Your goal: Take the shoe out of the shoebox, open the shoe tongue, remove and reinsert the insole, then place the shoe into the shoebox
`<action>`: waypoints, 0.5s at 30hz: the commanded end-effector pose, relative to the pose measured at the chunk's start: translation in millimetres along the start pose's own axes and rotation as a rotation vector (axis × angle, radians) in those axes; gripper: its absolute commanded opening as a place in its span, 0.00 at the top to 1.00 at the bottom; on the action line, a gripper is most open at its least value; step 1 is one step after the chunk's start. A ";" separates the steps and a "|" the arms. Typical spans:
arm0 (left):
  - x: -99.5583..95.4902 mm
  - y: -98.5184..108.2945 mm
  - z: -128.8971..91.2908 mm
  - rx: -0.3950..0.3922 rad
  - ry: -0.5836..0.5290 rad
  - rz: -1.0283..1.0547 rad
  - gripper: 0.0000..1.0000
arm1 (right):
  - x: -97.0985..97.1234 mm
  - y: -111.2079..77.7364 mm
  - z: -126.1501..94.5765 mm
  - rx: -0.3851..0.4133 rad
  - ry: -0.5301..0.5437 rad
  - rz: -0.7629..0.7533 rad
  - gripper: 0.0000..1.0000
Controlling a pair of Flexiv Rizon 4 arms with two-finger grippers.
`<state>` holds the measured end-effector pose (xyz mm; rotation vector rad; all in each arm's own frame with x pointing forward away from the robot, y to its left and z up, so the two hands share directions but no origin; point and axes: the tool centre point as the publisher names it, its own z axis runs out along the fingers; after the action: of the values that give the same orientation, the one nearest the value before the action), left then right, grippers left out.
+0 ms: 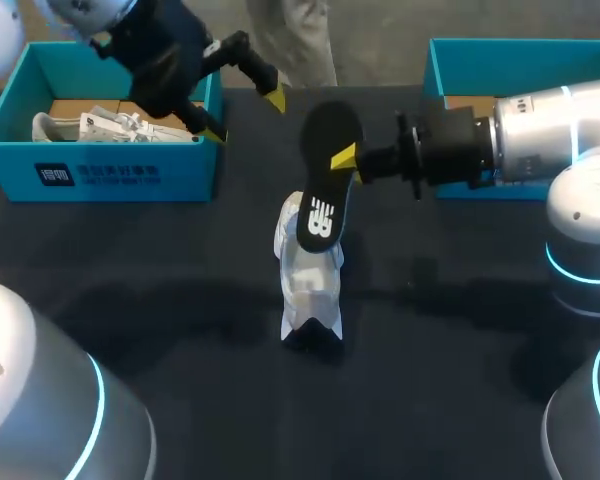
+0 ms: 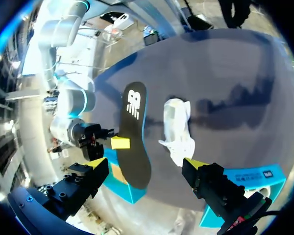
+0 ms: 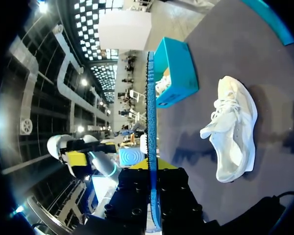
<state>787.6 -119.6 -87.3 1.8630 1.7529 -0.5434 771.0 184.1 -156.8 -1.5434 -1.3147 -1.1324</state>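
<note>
My right pincer clamps the insole, my left pincer gapes wide beside the shoebox holding a white shoe.

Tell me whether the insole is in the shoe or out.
Out. The right pincer grips the black insole in the air, apart from the white shoe on the table.

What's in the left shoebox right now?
In the left shoebox lies a white shoe on its brown floor. The left arm covers the box's far right corner, so that part is hidden.
</note>
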 end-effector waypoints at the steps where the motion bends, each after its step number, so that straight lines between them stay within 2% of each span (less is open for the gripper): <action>1: 11.4 -8.8 6.4 -0.157 -0.405 -0.044 0.00 | 2.6 -1.7 -7.7 -0.006 0.014 0.007 1.00; 10: 13.0 -5.1 20.3 -0.280 -0.597 -0.123 0.00 | 15.9 -2.3 -16.9 -0.004 0.038 0.007 1.00; 15: 9.6 -2.3 25.5 -0.306 -0.657 -0.148 0.00 | 22.7 -4.6 -18.3 0.010 0.052 0.020 1.00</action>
<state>790.8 -125.1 -105.4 1.4263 1.6745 -0.6842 766.7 174.7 -132.0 -1.5029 -1.2641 -1.1478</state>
